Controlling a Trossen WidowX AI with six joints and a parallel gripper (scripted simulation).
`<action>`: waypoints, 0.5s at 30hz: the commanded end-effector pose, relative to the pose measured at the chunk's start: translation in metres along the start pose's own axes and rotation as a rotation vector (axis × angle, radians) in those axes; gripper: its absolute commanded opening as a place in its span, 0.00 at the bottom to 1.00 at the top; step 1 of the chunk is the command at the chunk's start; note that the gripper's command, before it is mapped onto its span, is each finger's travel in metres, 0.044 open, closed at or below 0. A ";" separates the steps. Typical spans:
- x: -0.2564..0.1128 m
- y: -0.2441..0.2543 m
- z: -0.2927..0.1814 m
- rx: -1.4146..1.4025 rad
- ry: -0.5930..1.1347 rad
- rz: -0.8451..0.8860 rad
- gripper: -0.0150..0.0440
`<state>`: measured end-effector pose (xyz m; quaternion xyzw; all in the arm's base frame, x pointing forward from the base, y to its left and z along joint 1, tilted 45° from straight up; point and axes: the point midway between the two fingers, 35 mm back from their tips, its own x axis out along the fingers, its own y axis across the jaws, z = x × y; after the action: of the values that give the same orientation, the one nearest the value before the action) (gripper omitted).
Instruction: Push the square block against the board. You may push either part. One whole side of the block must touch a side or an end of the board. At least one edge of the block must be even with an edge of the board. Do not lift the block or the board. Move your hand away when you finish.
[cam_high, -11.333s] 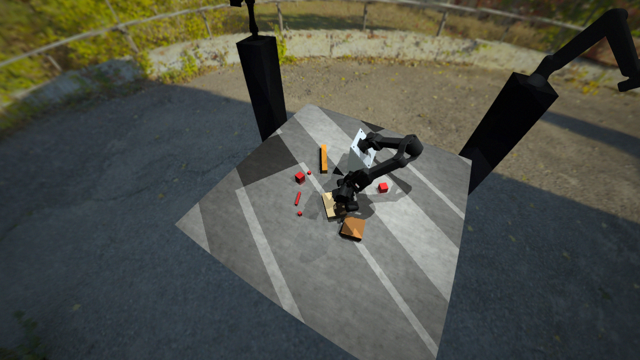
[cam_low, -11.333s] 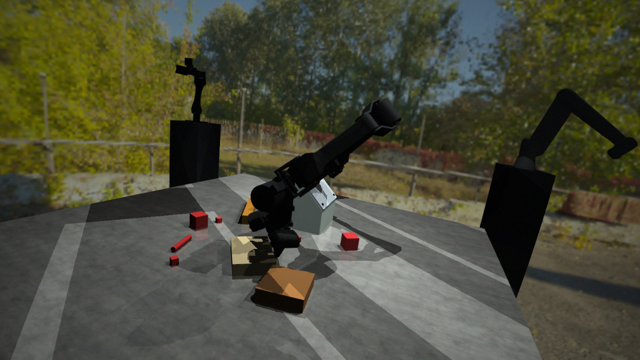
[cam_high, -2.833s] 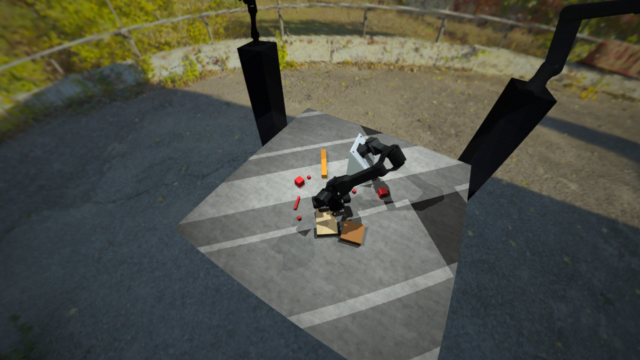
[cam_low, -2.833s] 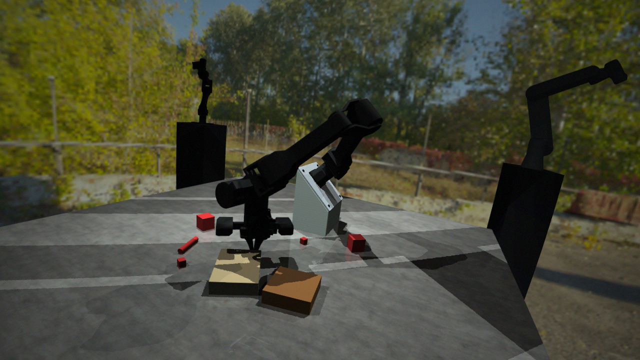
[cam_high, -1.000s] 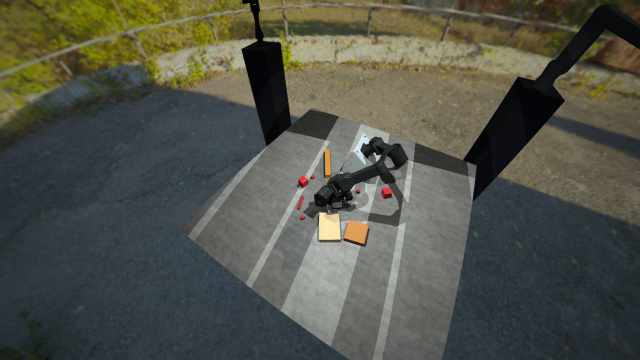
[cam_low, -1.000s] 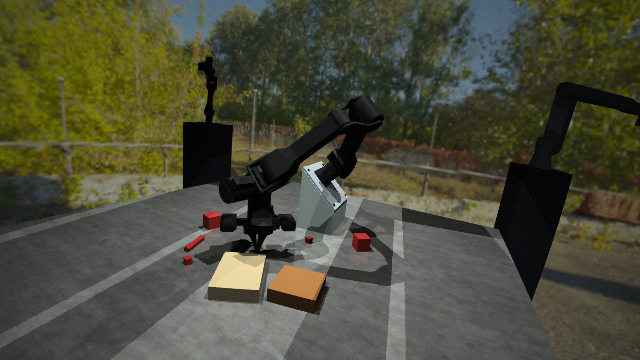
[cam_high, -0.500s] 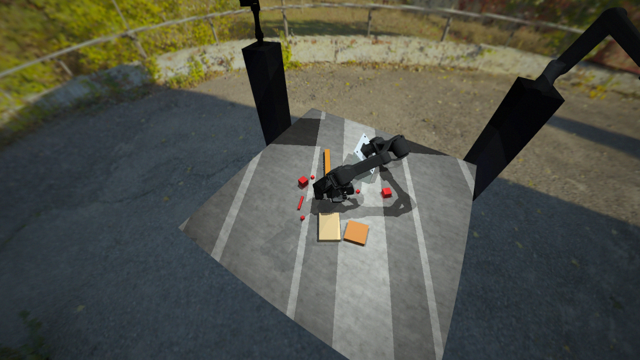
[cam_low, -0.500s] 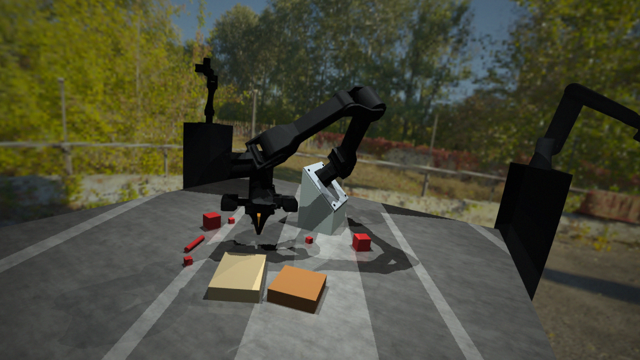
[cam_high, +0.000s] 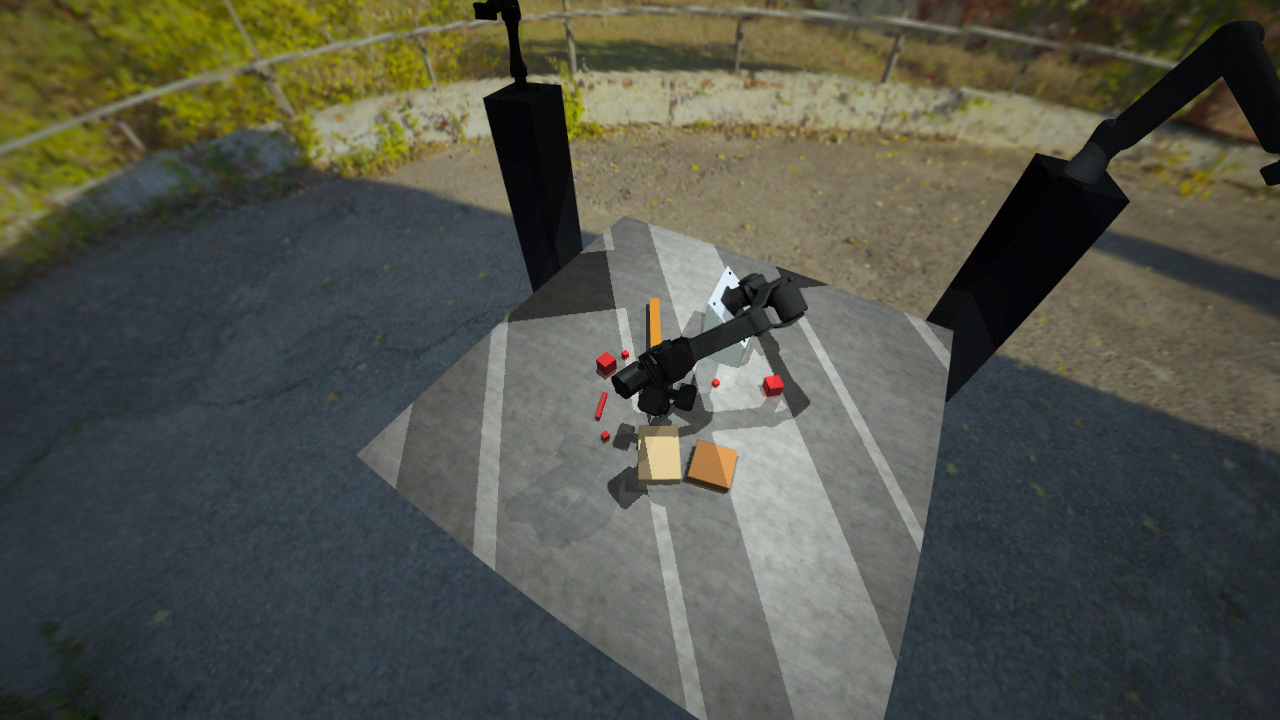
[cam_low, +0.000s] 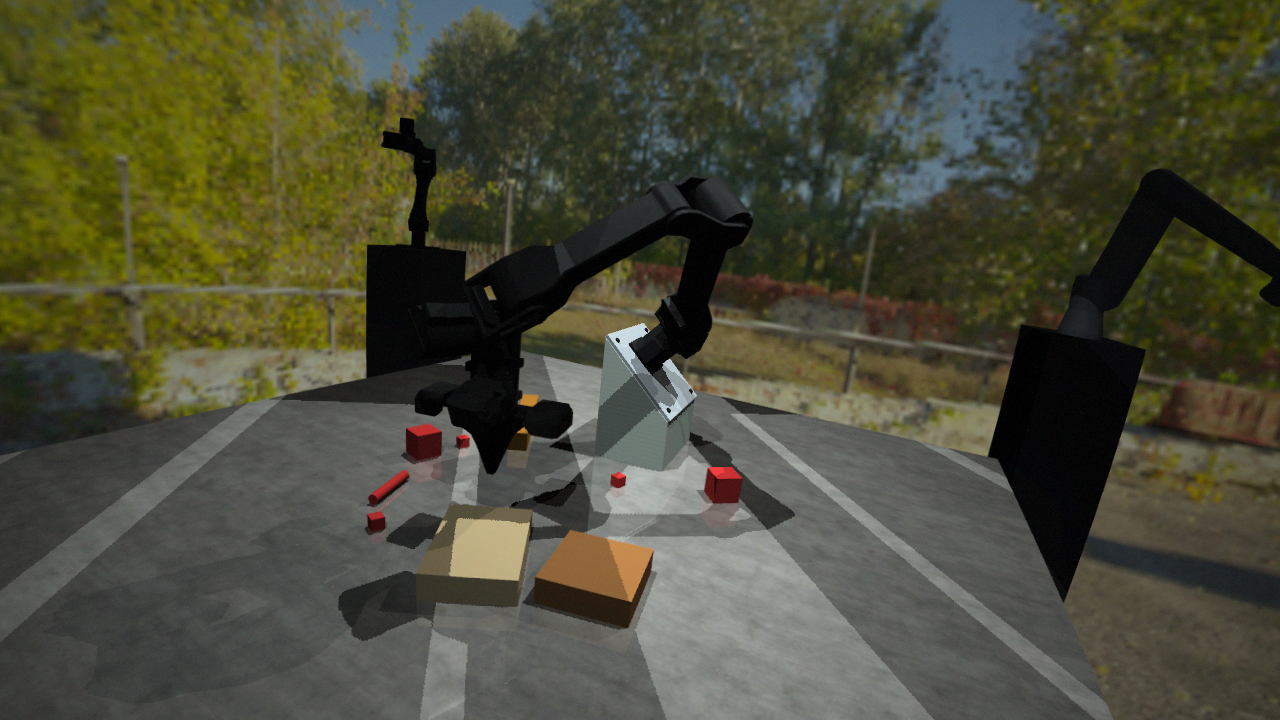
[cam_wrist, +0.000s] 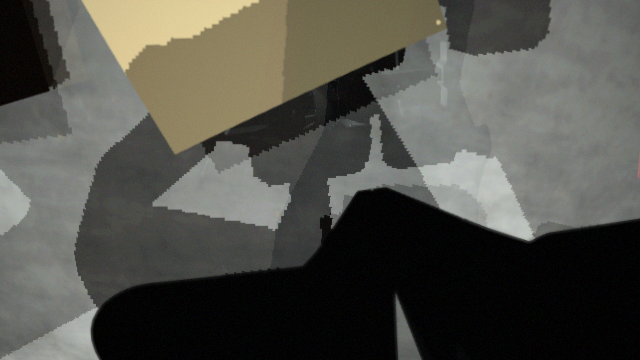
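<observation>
The square block (cam_high: 712, 466) (cam_low: 594, 573), orange, lies flat just right of the pale tan board (cam_high: 659, 456) (cam_low: 478, 555) (cam_wrist: 215, 60) in the top and exterior views. The block is turned relative to the board. A wedge-shaped gap lies between them, narrow at the front and wider at the back; no whole side touches. My gripper (cam_low: 491, 467) (cam_wrist: 372, 204) is shut and empty, pointing down behind the board's far end, with its tips above the table. In the wrist view the board's near corner and end show beyond the fingers, not touching them.
Two red cubes (cam_high: 605, 363) (cam_high: 773, 385), several tiny red cubes and a red rod (cam_high: 600, 405) (cam_low: 388, 487) lie around. An orange bar (cam_high: 655, 322) lies behind the gripper. The grey arm mount (cam_low: 637, 420) stands behind. Two black pedestals (cam_low: 416, 313) (cam_low: 1060, 447) bear other arms.
</observation>
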<state>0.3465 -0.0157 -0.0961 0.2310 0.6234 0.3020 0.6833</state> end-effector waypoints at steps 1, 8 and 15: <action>-0.002 -0.007 0.011 0.138 -0.006 -0.006 0.25; -0.003 -0.017 0.026 0.380 -0.007 -0.005 0.25; -0.003 -0.027 0.040 0.622 -0.009 -0.005 0.25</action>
<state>0.3804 -0.0295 -0.1065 0.3981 0.6793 0.1321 0.6021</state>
